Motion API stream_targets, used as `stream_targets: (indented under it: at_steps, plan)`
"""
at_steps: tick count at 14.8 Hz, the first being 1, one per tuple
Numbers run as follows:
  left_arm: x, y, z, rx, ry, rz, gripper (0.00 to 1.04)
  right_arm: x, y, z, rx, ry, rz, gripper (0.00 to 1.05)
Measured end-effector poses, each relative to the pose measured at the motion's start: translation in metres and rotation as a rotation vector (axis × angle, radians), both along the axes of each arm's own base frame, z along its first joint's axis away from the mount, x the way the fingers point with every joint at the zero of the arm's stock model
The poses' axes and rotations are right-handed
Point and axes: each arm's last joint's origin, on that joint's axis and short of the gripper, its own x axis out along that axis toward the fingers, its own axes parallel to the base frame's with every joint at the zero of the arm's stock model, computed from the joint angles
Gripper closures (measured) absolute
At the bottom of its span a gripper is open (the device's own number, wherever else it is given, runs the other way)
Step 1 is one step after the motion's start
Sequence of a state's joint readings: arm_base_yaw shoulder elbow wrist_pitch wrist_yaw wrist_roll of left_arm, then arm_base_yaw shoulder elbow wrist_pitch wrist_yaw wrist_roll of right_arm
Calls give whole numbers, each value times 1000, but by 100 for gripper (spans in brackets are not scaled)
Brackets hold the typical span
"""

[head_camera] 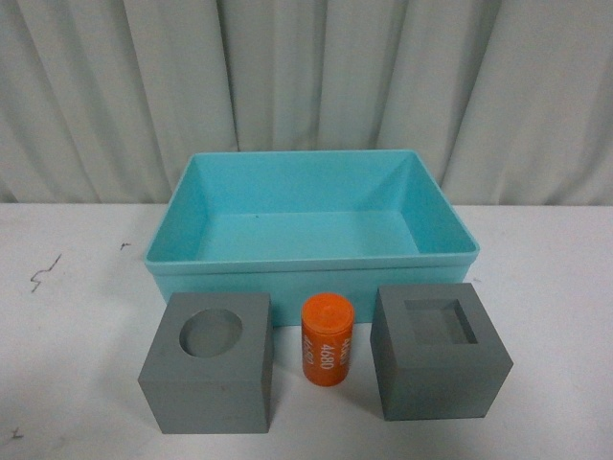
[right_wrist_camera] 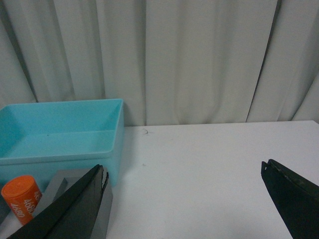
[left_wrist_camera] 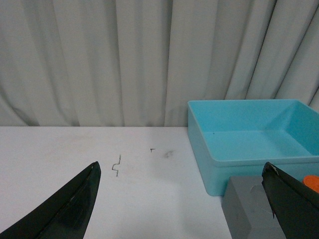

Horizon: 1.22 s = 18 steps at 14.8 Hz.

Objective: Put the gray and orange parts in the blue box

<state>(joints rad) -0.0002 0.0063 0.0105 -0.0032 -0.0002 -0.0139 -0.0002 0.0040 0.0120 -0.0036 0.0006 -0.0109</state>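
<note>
In the front view a gray cube with a round recess [head_camera: 208, 362] stands at the front left, an orange cylinder marked "4680" [head_camera: 328, 339] in the middle, and a gray cube with a square recess [head_camera: 440, 351] at the front right. The turquoise box [head_camera: 311, 268] sits just behind them, with nothing in it. Neither gripper shows in the front view. My left gripper [left_wrist_camera: 182, 169] is open above bare table, beside the round-recess cube [left_wrist_camera: 246, 208]. My right gripper [right_wrist_camera: 183, 170] is open, with the square-recess cube [right_wrist_camera: 65, 183] and orange cylinder [right_wrist_camera: 21, 198] beside one finger.
A white table [head_camera: 67, 316] carries everything, with small dark scuff marks [head_camera: 43, 273] at the left. A pale pleated curtain [head_camera: 306, 77] hangs close behind the box. The box also shows in the left wrist view [left_wrist_camera: 249, 134] and the right wrist view [right_wrist_camera: 60, 132].
</note>
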Motion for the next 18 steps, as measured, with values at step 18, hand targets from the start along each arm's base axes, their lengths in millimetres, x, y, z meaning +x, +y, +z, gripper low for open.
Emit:
stream_targets:
  at_steps: [18]
  plan:
    - [0,0,0,0,0,0,7,0,0,0,0,0,0,6]
